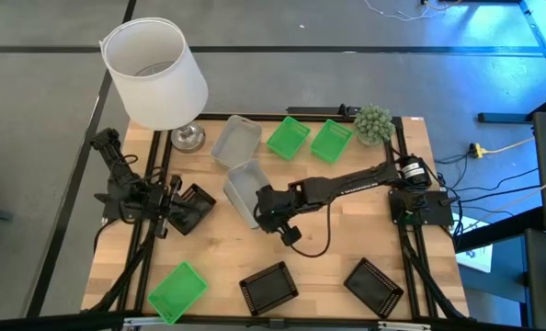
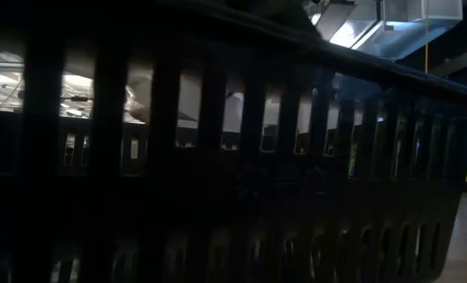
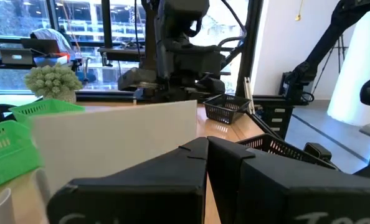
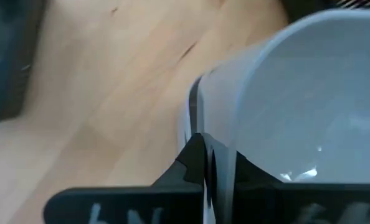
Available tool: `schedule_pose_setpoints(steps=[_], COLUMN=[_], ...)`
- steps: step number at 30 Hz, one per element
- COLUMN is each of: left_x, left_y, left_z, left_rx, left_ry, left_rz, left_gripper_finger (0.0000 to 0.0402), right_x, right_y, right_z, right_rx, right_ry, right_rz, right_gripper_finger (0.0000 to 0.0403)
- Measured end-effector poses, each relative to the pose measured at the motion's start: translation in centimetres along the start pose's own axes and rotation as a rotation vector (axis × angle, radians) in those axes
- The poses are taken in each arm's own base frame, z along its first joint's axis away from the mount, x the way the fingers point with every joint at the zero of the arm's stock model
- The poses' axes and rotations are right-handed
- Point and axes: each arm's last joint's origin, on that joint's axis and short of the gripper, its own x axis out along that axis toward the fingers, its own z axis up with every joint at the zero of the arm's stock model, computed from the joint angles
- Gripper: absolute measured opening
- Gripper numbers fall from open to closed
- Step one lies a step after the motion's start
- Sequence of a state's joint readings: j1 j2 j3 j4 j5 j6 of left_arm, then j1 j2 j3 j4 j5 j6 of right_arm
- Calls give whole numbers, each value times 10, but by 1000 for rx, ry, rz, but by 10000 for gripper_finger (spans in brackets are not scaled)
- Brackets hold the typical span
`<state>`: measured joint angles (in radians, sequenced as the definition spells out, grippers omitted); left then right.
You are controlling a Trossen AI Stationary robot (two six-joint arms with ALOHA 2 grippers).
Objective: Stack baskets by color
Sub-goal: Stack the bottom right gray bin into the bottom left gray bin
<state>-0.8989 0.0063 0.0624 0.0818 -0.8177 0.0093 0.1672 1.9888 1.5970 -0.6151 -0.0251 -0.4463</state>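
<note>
My right gripper (image 1: pixel 271 216) reaches to the table's middle and is shut on a grey-white basket (image 1: pixel 244 191), which stands tilted. A second grey-white basket (image 1: pixel 236 138) lies behind it. Two green baskets (image 1: pixel 287 136) (image 1: pixel 331 141) sit at the far edge and a third (image 1: pixel 176 290) at the near left. Two black baskets (image 1: pixel 268 287) (image 1: pixel 374 285) lie near the front edge. A third black basket (image 1: pixel 192 207) lies just ahead of my left gripper (image 1: pixel 169 210), which waits shut at the left with nothing between its fingers (image 3: pixel 191 155). My right gripper pinches the grey-white basket's wall at its rim (image 4: pixel 197 118), with one finger on the hollow inner side and one on the outer side. The fingers slant down from the table's right. The basket is tilted up on its side; whether its lower edge rests on the table I cannot tell.
A lamp with a white shade (image 1: pixel 155 72) stands at the far left corner, and a small green ball-shaped plant (image 1: pixel 374 122) at the far right. A black basket's mesh wall (image 2: pixel 233 157) fills the low view. Bare wood lies between the middle and the front row.
</note>
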Motion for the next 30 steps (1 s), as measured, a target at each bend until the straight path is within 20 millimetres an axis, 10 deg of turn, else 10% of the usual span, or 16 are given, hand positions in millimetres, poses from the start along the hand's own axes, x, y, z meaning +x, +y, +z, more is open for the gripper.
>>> schedule_pose_setpoints(steps=[30], left_x=[0], left_y=[0], left_z=[0], left_rx=[1], left_ry=[0], left_rz=[3], left_gripper_finger=[0], right_x=[-5], right_y=[10], right_z=[-18], right_rx=[182], right_ry=[206], right_rz=[80], right_gripper_finger=[59])
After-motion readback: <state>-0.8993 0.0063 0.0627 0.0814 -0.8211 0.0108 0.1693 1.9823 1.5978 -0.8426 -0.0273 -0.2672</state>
